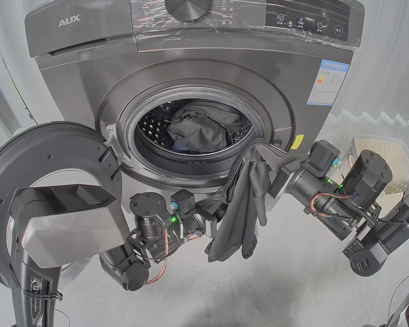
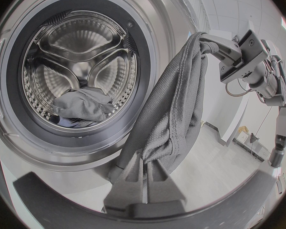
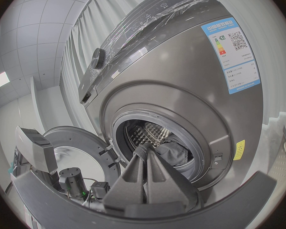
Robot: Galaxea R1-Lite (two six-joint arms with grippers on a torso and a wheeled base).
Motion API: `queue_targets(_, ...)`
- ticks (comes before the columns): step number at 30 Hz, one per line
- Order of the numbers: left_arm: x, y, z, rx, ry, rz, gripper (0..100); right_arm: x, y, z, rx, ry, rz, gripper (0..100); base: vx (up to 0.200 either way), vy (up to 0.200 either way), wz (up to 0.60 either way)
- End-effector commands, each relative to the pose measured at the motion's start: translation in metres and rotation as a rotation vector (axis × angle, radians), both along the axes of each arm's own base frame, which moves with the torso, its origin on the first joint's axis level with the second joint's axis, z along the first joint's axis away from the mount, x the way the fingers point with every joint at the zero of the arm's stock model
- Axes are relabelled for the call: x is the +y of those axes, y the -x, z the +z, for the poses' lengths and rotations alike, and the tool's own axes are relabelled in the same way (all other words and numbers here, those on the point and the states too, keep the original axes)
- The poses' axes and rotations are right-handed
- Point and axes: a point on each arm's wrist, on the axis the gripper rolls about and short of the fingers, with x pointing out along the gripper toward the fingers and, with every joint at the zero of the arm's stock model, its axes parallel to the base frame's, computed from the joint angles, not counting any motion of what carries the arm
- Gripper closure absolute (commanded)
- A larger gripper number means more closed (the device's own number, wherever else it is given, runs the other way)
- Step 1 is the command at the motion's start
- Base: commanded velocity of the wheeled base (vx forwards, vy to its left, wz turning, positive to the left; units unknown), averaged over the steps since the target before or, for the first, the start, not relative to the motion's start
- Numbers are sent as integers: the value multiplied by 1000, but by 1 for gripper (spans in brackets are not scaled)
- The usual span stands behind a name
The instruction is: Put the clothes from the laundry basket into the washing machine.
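Head view: nearest, the left gripper pinches the edge of a hanging dark grey knit garment partway down; the right gripper clamps its top beside the round mouth of the grey metal washing machine. Best lift both held parts past the rim before releasing.

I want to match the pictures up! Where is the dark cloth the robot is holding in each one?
Head view: the dark cloth hangs in the middle, just below the drum opening.
Left wrist view: it hangs across the middle, beside the opening.
Right wrist view: a small bunch of it, in front of the opening.
Shared landmark: the round drum opening.
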Motion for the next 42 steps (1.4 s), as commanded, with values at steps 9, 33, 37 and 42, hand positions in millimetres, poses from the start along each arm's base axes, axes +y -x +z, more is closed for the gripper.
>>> queue_targets(9, 52, 22, 57, -52, 45, 77, 100, -2, 4, -9, 31, 28, 13, 100, 0, 0, 0)
queue_targets(33, 115, 74, 148, -236, 215, 171, 100, 8, 15, -3, -2, 28, 106, 100, 0, 0, 0)
queue_targets(37, 117, 79, 158, -268, 234, 168, 100, 7, 17, 4, -21, 15, 107, 100, 0, 0, 0)
queue_targets(42, 117, 81, 160, -274, 239, 165, 100, 6, 21, 12, -44, 1, 108, 100, 0, 0, 0)
